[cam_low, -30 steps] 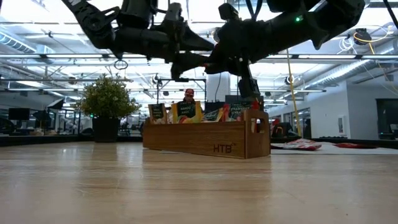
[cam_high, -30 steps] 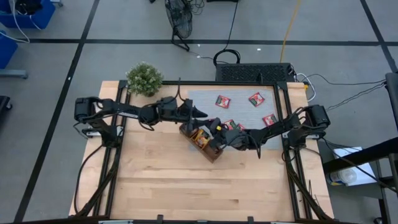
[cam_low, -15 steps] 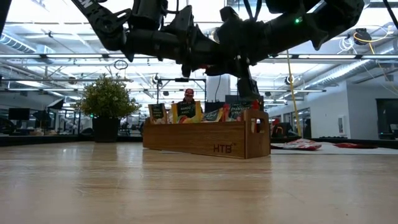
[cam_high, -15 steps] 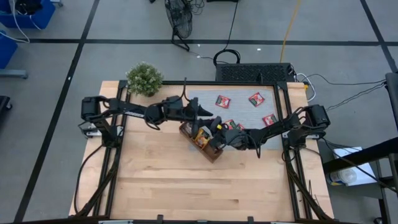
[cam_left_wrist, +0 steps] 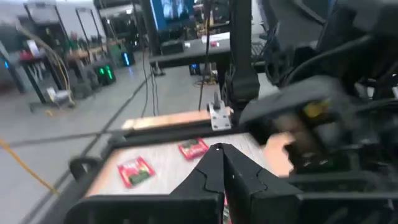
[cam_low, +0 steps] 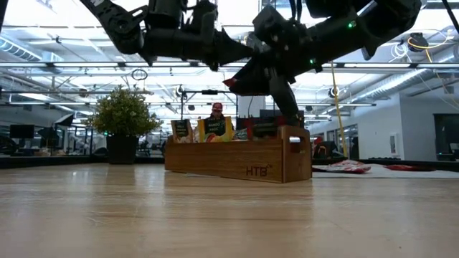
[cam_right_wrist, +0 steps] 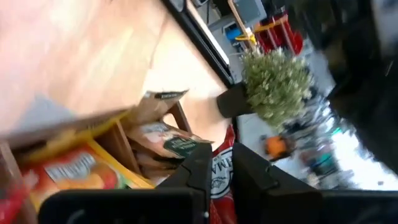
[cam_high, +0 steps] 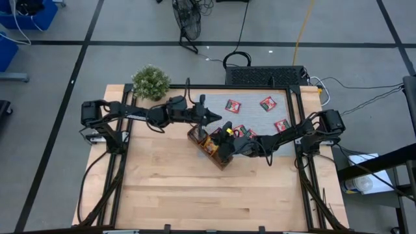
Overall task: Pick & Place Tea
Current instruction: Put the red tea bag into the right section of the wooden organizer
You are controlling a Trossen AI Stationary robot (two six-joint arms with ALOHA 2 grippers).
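While the right pincer [cam_high: 227, 132] hangs over the brown three-compartment wooden tray [cam_high: 223, 160] near the middle of the high view, it grips a red square foil tea sachet [cam_right_wrist: 221, 171] between its two dark fingers. In the right wrist view this sachet is above the tray, where orange and dark green sachets [cam_right_wrist: 176, 145] already stand in the compartments. The left pincer [cam_high: 217, 117] is just up and left of the tray in the high view, closed with nothing between its fingers. Other red foil sachets [cam_high: 233, 104] lie flat on the grey mat [cam_high: 250, 112] in the upper middle of the light wooden worktop [cam_high: 169, 188]. A small green potted plant [cam_high: 151, 82] stands at the upper left corner of the worktop.
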